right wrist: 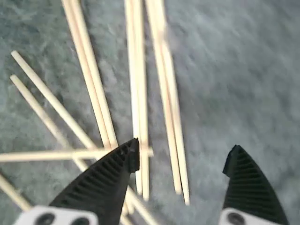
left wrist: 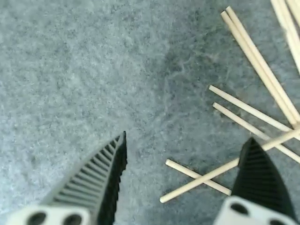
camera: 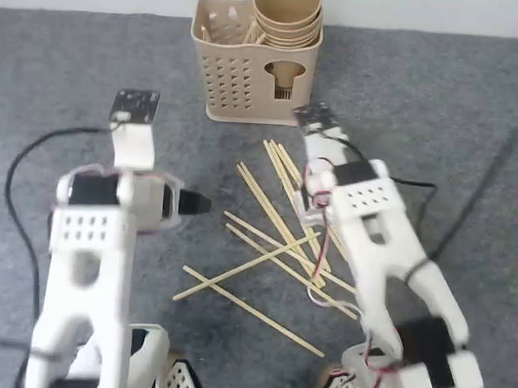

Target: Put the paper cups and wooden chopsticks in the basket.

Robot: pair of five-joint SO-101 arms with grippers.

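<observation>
A beige slotted basket (camera: 239, 84) stands at the back of the grey carpet. A stack of paper cups (camera: 287, 17) sits in its right side and a few wooden chopsticks (camera: 220, 27) in its left. Several more chopsticks (camera: 274, 238) lie scattered on the carpet in front of it. My left gripper (left wrist: 187, 138) hangs open above bare carpet at the pile's left edge, with two crossed chopsticks (left wrist: 201, 176) between its fingers. My right gripper (right wrist: 185, 144) is open over the pile's far part, above paired chopsticks (right wrist: 138, 93). Neither gripper holds anything.
The carpet (camera: 438, 99) has free room left and right of the basket. Black cables (camera: 21, 173) loop along the left arm's side, and another cable (camera: 476, 197) runs on the right. Both arm bases stand at the near edge.
</observation>
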